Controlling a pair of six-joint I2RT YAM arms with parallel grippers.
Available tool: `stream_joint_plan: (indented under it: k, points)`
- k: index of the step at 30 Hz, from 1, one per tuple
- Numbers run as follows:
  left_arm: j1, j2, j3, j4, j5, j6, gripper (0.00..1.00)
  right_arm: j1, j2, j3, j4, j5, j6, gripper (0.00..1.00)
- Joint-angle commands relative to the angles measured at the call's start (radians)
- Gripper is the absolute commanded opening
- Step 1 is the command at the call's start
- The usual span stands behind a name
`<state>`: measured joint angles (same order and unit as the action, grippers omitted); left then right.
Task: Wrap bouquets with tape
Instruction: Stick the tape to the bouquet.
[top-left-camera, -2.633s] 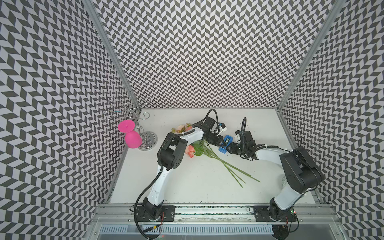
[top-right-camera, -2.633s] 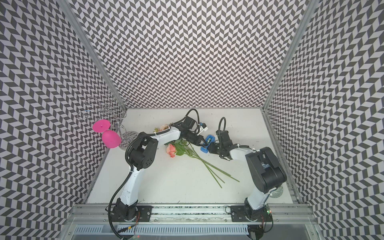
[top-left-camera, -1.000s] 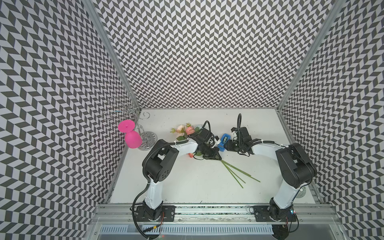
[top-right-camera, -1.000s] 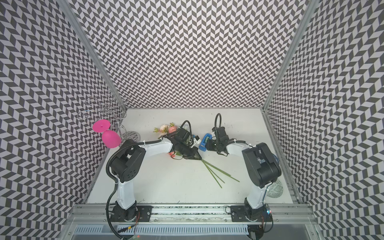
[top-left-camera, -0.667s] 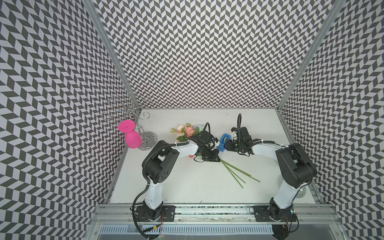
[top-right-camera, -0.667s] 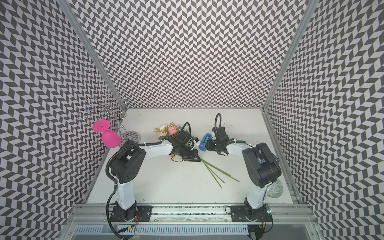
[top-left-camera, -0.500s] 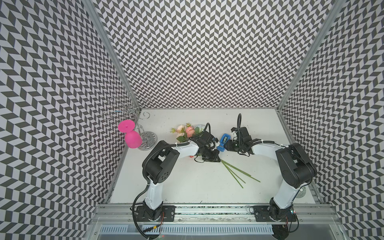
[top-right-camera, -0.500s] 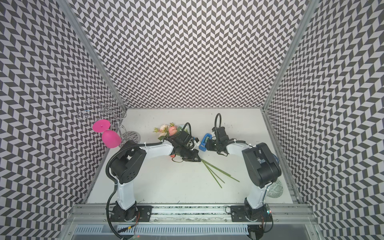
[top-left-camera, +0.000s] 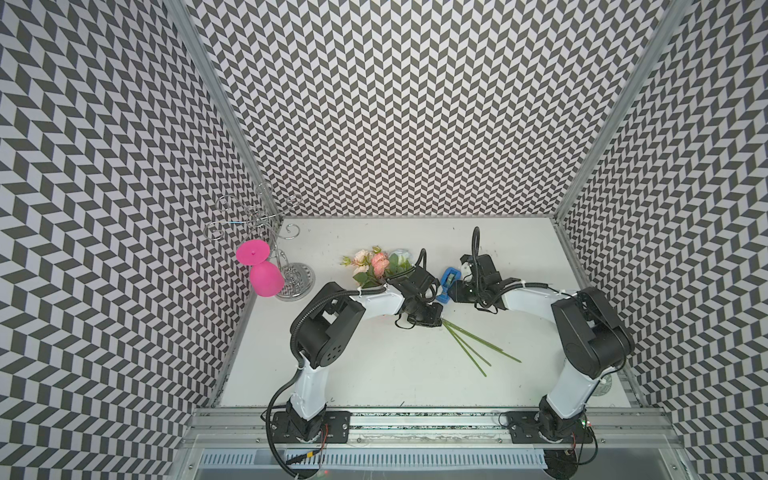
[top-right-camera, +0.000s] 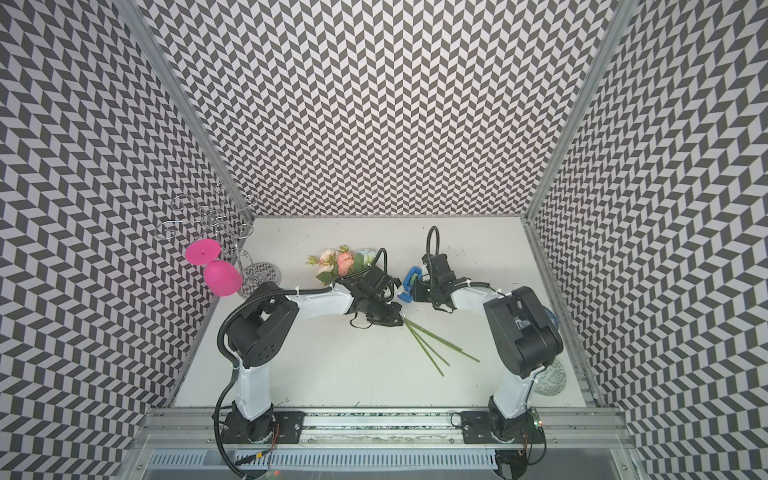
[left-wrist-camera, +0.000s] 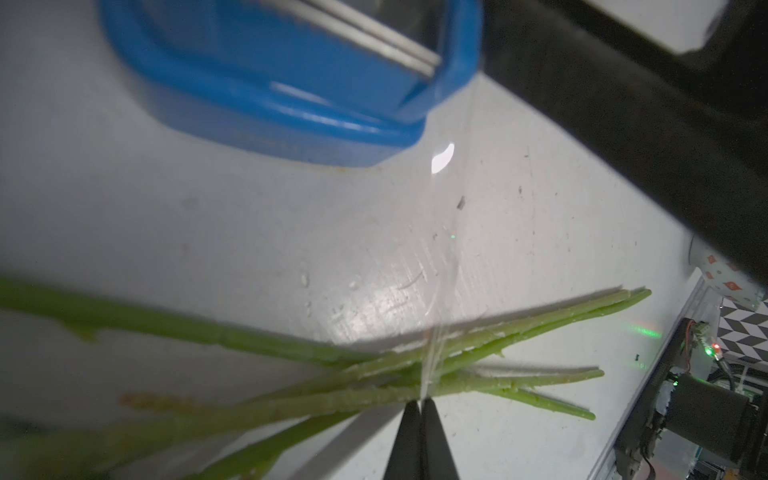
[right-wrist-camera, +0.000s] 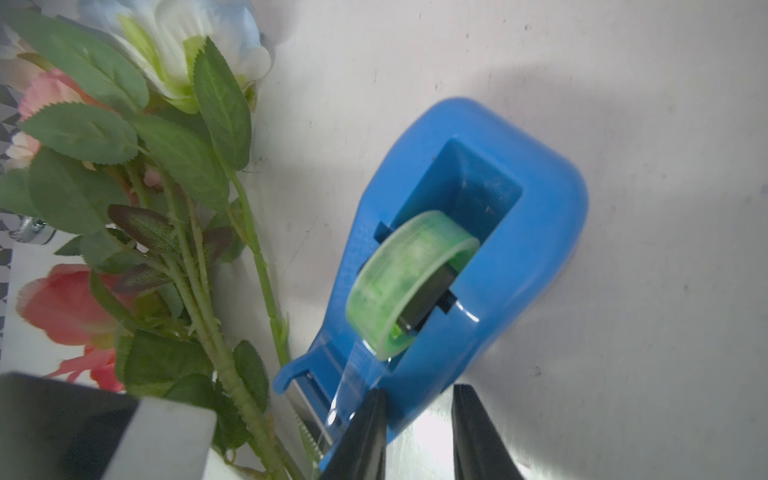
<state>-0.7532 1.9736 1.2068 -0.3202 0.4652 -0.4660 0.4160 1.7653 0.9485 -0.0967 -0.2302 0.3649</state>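
Lying on a scuffed white table (top-left-camera: 374, 374) between chevron walls (top-left-camera: 395, 104): bouquets (top-left-camera: 376, 266); left jaws pinching tape (left-wrist-camera: 440, 291), right apparently parted.

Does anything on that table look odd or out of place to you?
Yes: a pink goblet hangs upside down from a wire rack in the far corner, unrelated to the flowers. The flower stems splay apart at their cut ends rather than lying bundled.

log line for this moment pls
left claw: shut on tape strip over stems | right claw: open, straddling dispenser base
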Motion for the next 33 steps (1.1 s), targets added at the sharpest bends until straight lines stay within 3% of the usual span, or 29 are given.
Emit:
stream_joint_plan:
  k: [1,6,9,21,30,33]
  points:
    - [-0.014,0.017,0.005,-0.079,-0.039,0.001,0.0,0.012,-0.018,-0.027,-0.048,0.023,-0.018,0.31]
    - [-0.018,0.015,-0.007,-0.085,-0.071,0.006,0.0,0.014,-0.053,-0.039,-0.045,0.002,-0.045,0.35]
    - [-0.019,0.006,-0.014,-0.072,-0.068,0.003,0.11,0.014,-0.055,-0.034,-0.046,-0.021,-0.066,0.36]
    - [-0.031,0.0,-0.007,-0.115,-0.142,0.011,0.19,0.014,-0.112,-0.047,-0.059,-0.023,-0.079,0.38]
    - [-0.046,-0.016,-0.016,-0.12,-0.173,0.013,0.32,0.013,-0.171,-0.067,-0.08,-0.022,-0.111,0.42]
    - [-0.047,-0.024,-0.022,-0.114,-0.175,0.011,0.42,0.013,-0.186,-0.076,-0.078,-0.021,-0.114,0.42]
